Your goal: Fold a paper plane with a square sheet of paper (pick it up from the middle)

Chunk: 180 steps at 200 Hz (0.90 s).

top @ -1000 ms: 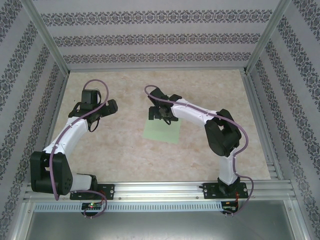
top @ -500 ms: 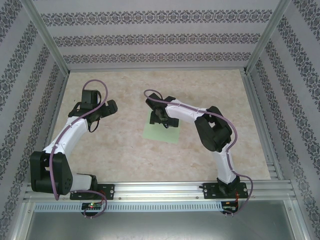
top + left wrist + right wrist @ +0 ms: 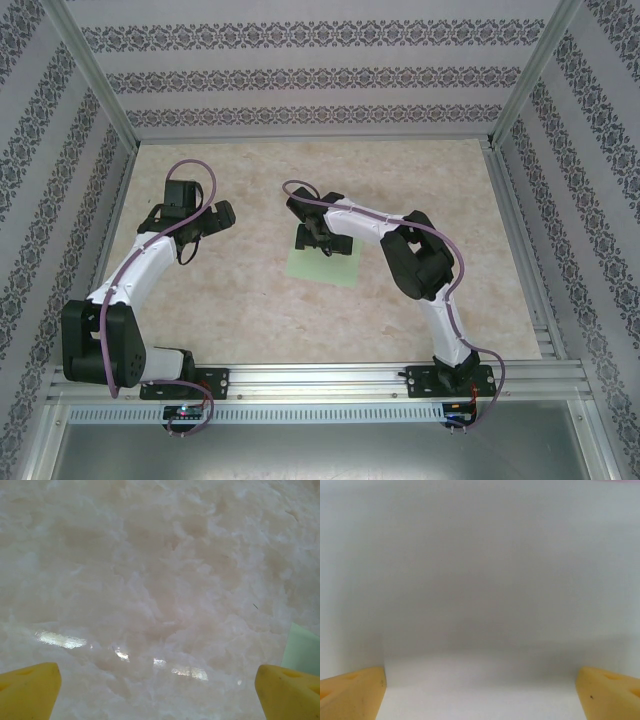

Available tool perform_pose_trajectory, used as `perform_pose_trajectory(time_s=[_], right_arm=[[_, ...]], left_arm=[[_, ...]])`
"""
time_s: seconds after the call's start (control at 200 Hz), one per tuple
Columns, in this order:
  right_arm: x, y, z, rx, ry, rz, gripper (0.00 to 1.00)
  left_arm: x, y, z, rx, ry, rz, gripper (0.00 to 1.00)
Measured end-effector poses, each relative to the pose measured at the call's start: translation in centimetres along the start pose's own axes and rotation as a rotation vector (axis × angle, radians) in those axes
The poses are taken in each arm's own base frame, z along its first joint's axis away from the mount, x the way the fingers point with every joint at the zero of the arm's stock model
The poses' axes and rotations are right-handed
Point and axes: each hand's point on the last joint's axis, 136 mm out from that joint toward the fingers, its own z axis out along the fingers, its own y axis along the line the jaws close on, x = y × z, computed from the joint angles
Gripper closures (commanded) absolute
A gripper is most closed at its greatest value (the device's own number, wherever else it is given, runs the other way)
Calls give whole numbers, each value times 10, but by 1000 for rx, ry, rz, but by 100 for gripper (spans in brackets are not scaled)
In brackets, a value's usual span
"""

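The square sheet of paper (image 3: pixel 327 264) lies flat and unfolded on the marble table, pale green, near the middle. My right gripper (image 3: pixel 318 240) hangs low over the sheet's far half, pointing down. In the right wrist view the sheet (image 3: pixel 480 580) spans the frame from very close, and my right gripper (image 3: pixel 480 695) stands open with its yellow fingertips (image 3: pixel 352 692) wide apart and nothing between them. My left gripper (image 3: pixel 222 215) is off to the sheet's left, open (image 3: pixel 160 695) above bare table. A corner of the sheet (image 3: pixel 302 647) shows at its right edge. The paper plane is out of view.
The marble tabletop (image 3: pixel 420 170) is fenced by patterned walls and aluminium posts. A metal rail (image 3: pixel 320 378) carrying both arm bases runs along the near edge. The right arm's elbow (image 3: pixel 415 255) stands folded up to the right of the sheet.
The right arm has folded tighter, its elbow swinging left, and its gripper has moved lower over the sheet. The left arm has not moved.
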Motion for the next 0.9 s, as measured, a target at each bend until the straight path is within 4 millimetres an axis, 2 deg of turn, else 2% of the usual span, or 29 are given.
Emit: perform_pose_trajectory(time_s=[0.48, 0.899], right_arm=[[2, 0, 3, -4, 1, 12, 6], [2, -3, 2, -9, -14, 17, 18]], left_arm=[[4, 2, 4, -11, 21, 0, 0], [5, 3, 4, -13, 26, -1, 0]])
